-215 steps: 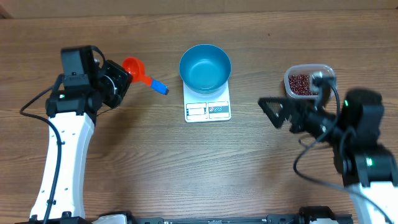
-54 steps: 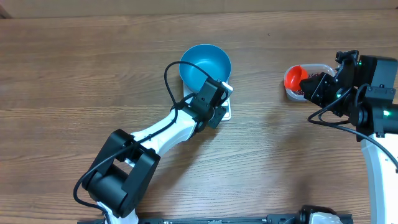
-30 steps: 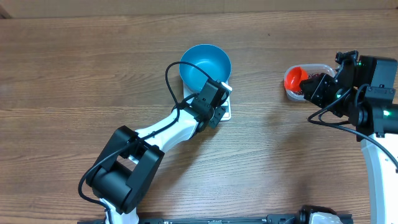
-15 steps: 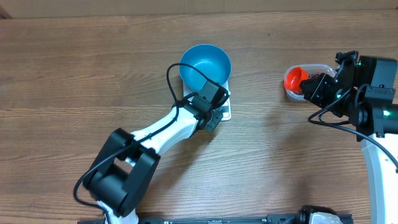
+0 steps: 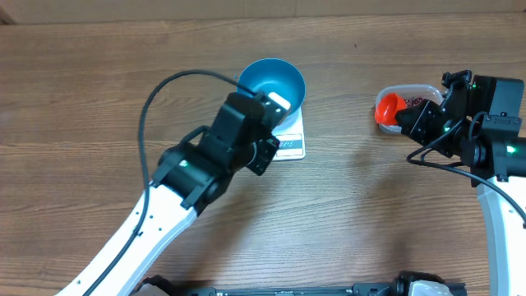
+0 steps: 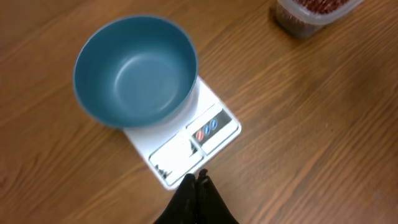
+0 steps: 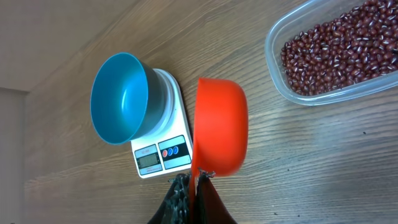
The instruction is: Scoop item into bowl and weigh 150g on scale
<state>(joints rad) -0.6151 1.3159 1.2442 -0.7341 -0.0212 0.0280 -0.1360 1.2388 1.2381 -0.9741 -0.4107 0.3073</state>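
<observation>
Wood-grain tabletop (image 5: 82, 82) is occupied by a white square scale (image 6: 211, 127) bearing a deep teal bowl (image 6: 134, 68). Left gripper (image 6: 198, 185) is closed empty; right gripper (image 7: 194, 182) is clamped on an orange plastic scoop (image 7: 221, 124).

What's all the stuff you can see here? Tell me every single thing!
bowl: one, teal-blue, sitting on the scale, nothing inside
scale: one, white, middle of the table, under the bowl
beans: lots, dark red-brown, heaped in the tub
tub: one, clear plastic, on the table's right side
scoop: one, orange-red, held up close to the tub
table: one, brown wood, under everything
left gripper: one, black, shut and holding nothing, by the scale's display edge
right gripper: one, black, shut on the scoop
</observation>
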